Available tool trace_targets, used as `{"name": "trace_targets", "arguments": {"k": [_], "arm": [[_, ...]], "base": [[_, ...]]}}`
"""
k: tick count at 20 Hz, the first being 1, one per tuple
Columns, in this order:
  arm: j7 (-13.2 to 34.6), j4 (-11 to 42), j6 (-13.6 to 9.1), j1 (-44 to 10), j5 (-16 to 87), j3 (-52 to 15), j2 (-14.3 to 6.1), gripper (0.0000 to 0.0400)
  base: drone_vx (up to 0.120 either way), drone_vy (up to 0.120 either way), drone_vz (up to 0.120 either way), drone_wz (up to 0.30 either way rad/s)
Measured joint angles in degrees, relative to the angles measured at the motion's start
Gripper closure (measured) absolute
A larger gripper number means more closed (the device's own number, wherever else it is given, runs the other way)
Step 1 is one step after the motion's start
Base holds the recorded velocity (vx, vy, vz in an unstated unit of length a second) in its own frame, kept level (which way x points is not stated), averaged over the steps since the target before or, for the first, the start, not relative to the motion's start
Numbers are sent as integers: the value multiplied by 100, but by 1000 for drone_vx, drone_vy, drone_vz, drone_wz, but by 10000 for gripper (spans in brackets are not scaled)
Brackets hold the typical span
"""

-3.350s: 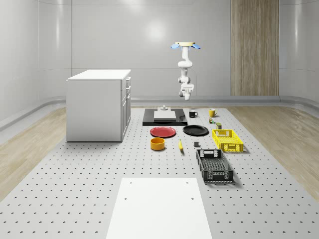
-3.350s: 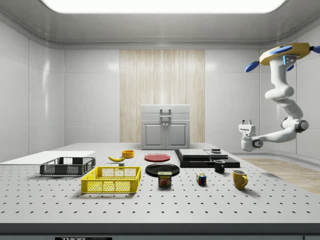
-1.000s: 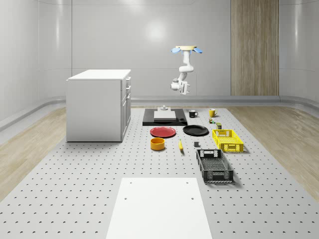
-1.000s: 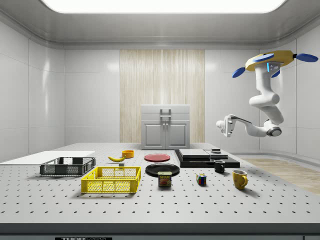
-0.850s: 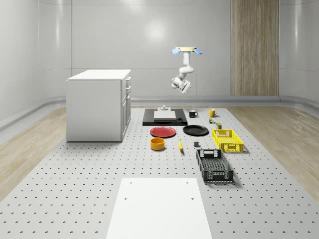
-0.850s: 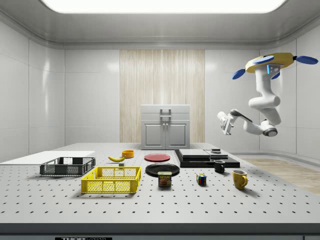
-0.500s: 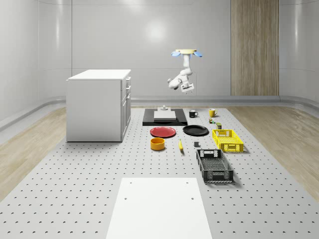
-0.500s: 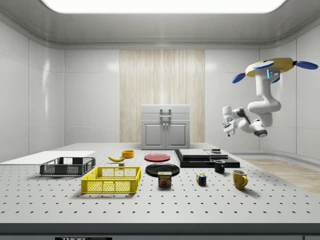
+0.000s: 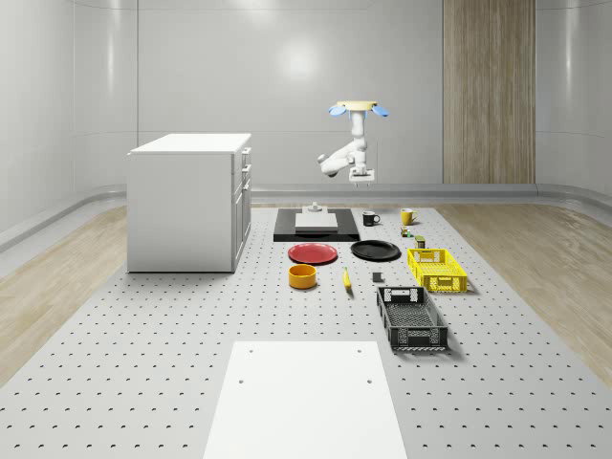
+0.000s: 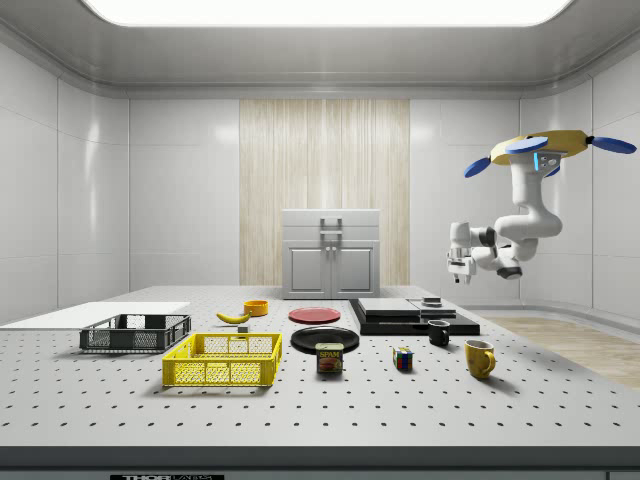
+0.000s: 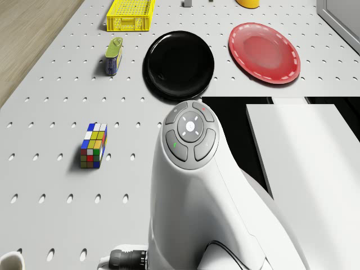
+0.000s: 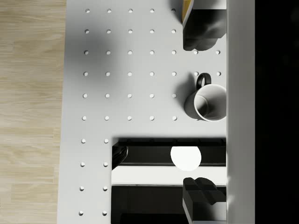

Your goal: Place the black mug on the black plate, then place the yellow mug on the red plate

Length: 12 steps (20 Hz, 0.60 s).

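Observation:
The black mug (image 12: 208,103), white inside, stands on the table beside the black platform (image 9: 316,229), and the yellow mug (image 9: 406,216) is just beyond it at the whole-scene view's right. The black plate (image 9: 375,251) and red plate (image 9: 313,253) lie side by side in front of the platform. The drone (image 10: 545,147) hovers over the table's far end. My gripper (image 12: 201,113) hangs open, pointing down, high above the black mug (image 10: 438,333). In the wrist view the mug lies between the two fingers (image 12: 201,32). In the side view, my gripper (image 10: 457,262) holds nothing.
A Rubik's cube (image 11: 93,145) and a can (image 11: 113,55) lie near the mugs. Nearer the front are a yellow basket (image 9: 436,269), a black basket (image 9: 411,317), an orange bowl (image 9: 302,276) and a banana (image 9: 346,278). A white cabinet (image 9: 189,201) stands at the whole-scene view's left.
The drone has sunk lower. The arm folded up and swung, and the gripper has turned from pointing up to pointing straight down, over the black mug.

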<state>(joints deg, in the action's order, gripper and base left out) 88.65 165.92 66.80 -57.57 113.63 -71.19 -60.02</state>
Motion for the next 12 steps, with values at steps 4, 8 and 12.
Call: {"name": "trace_targets", "arguments": {"k": [4,8,12], "arm": [[106,0,47,-142,-21,-84,-143,0],[181,-6,127,-234,-69,-147,-275,0],[238,-13,222,-301,-127,-199,-401,0]], "base": [[120,0,-120,0],[120,0,-120,0],[120,0,-120,0]]}}
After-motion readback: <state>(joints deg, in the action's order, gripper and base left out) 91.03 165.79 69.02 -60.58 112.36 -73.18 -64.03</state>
